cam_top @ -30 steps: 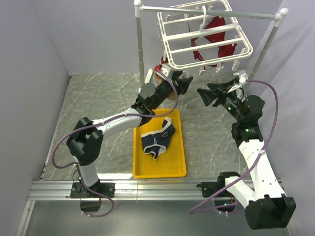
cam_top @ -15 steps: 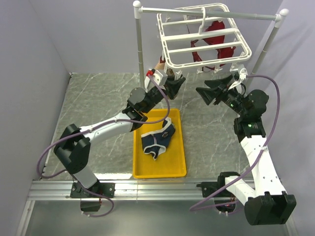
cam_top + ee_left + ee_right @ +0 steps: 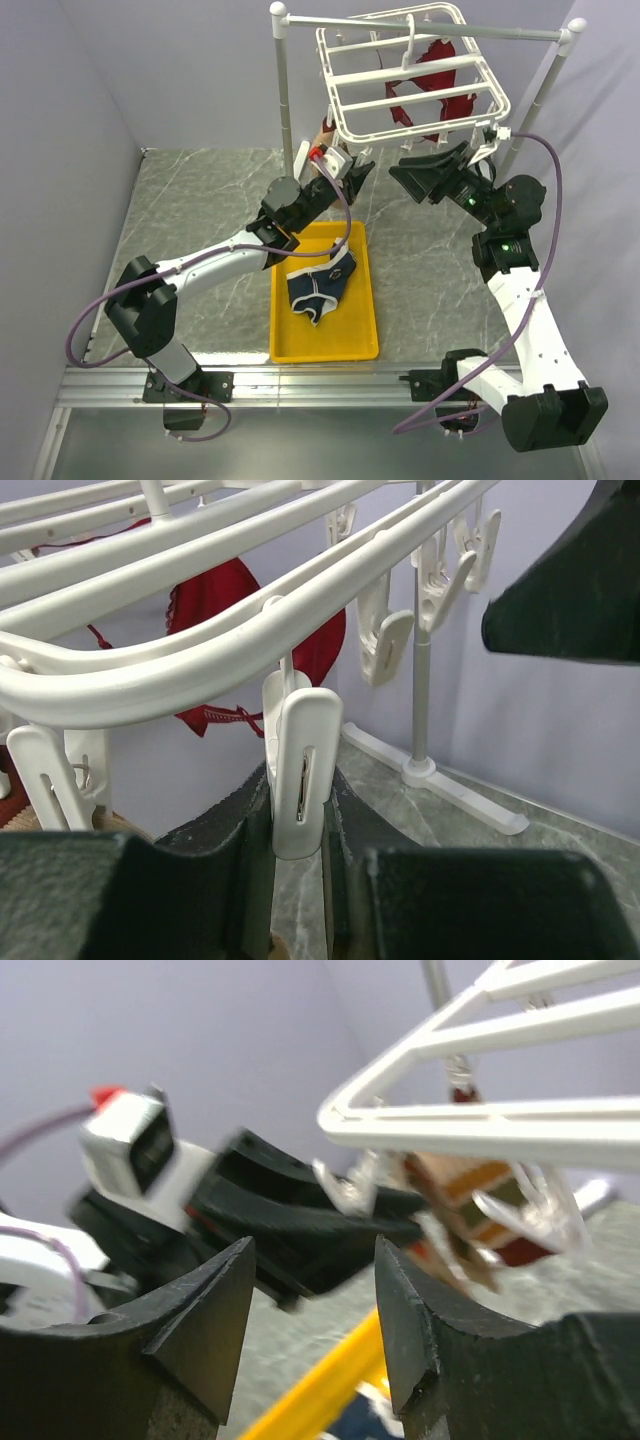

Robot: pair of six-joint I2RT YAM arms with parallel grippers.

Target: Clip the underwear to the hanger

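The navy underwear (image 3: 322, 283) lies crumpled in the yellow tray (image 3: 290, 345); a bit of it shows in the right wrist view (image 3: 356, 1426). The white hanger (image 3: 415, 75) hangs from the stand's top bar. My left gripper (image 3: 360, 170) is raised under the hanger's near left corner. In the left wrist view its fingers (image 3: 298, 776) press on both sides of a dangling white clip (image 3: 300, 765). My right gripper (image 3: 400, 172) is open and empty, just right of the left one, under the hanger's front edge (image 3: 480, 1120). Its jaws (image 3: 313, 1250) stand about half open.
A dark red garment (image 3: 430, 85) hangs clipped under the hanger. A brown-and-cream patterned cloth (image 3: 470, 1195) hangs behind the left gripper. The white stand's poles (image 3: 283, 90) flank the hanger. Grey walls close in on three sides.
My left arm has barely moved, but its gripper has closed onto the clip. My right gripper has risen and moved left toward the hanger's front edge.
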